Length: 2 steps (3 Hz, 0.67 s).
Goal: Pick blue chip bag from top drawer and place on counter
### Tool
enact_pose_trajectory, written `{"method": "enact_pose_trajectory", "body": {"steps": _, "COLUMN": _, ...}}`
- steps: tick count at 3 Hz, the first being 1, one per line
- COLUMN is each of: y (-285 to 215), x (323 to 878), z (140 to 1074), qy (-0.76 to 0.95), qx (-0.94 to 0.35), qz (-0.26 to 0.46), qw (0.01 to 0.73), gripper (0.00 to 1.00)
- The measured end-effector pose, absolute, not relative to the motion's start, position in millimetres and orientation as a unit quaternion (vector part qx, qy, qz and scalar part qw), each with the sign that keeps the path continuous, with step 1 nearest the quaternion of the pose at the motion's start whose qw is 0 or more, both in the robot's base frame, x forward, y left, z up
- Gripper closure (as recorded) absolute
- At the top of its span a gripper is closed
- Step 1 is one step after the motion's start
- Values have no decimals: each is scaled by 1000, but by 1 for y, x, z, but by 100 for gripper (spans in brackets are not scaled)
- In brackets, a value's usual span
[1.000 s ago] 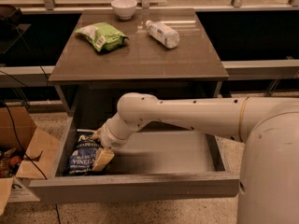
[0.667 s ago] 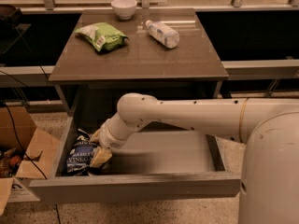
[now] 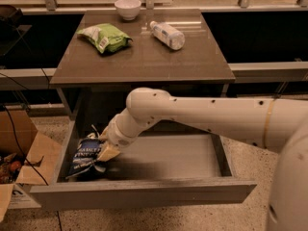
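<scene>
The blue chip bag [image 3: 85, 157] lies crumpled and tilted in the front left corner of the open top drawer [image 3: 144, 192], against its left wall. My gripper [image 3: 105, 152] reaches down into the drawer from the right and is shut on the bag's right edge; one tan finger [image 3: 109, 152] shows over the bag, the other is hidden. The white arm crosses above the drawer's middle. The counter [image 3: 144, 59] is right above the drawer.
On the counter lie a light green bag [image 3: 105, 36] at the back left, a plastic bottle [image 3: 167, 34] on its side at the back right, and a white bowl [image 3: 128, 7] at the far edge. An open cardboard box [image 3: 21, 162] stands on the floor left of the drawer.
The bag has tilted up a little and crumpled more under the gripper. The arm has moved up a little.
</scene>
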<state>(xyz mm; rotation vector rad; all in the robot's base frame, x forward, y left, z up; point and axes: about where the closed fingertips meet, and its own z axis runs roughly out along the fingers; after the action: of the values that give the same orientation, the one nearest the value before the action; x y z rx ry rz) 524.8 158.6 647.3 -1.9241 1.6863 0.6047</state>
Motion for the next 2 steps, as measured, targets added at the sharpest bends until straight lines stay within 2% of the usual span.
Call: {"method": "enact_pose_trajectory", "body": {"steps": 2, "y": 63, "x": 546, "z": 786, "qy": 677, "qx": -630, "qz": 165, "qw": 344, "gripper": 100}}
